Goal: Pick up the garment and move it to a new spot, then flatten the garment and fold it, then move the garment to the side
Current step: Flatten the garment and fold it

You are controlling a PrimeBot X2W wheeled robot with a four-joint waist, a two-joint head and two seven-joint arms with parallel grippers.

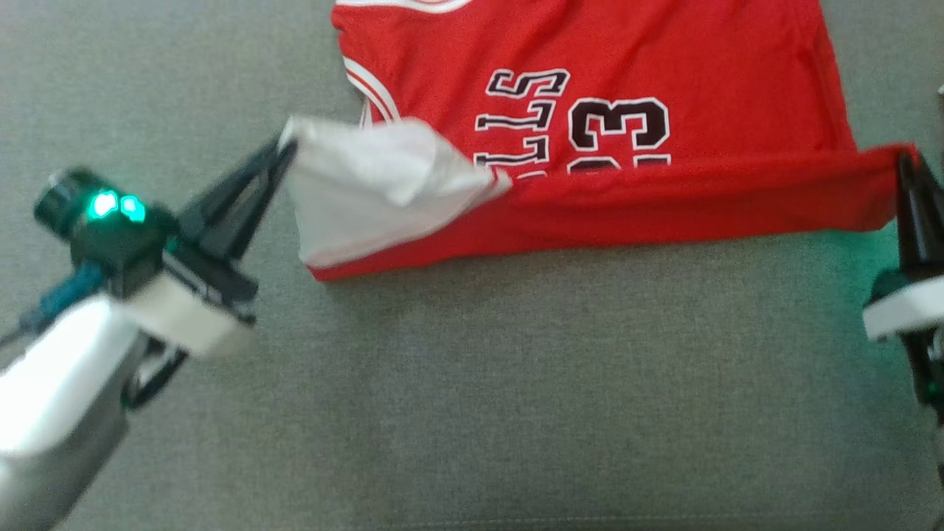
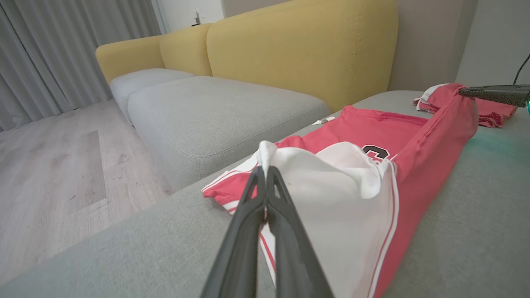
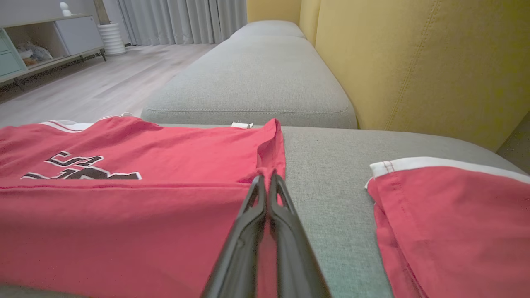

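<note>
On the sofa cushion (image 1: pixel 516 383) lies the red jersey (image 1: pixel 664 59); your left pincer (image 1: pixel 286 149) and right pincer (image 1: pixel 903 158) each clamp a near corner. Carry both across level, with that edge taut.

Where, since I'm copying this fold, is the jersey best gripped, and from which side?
At the two corners of its near edge, coming from the near side, as the left gripper and right gripper do: the jersey lies flat and wide, so pinched corners should hold that edge taut.
</note>
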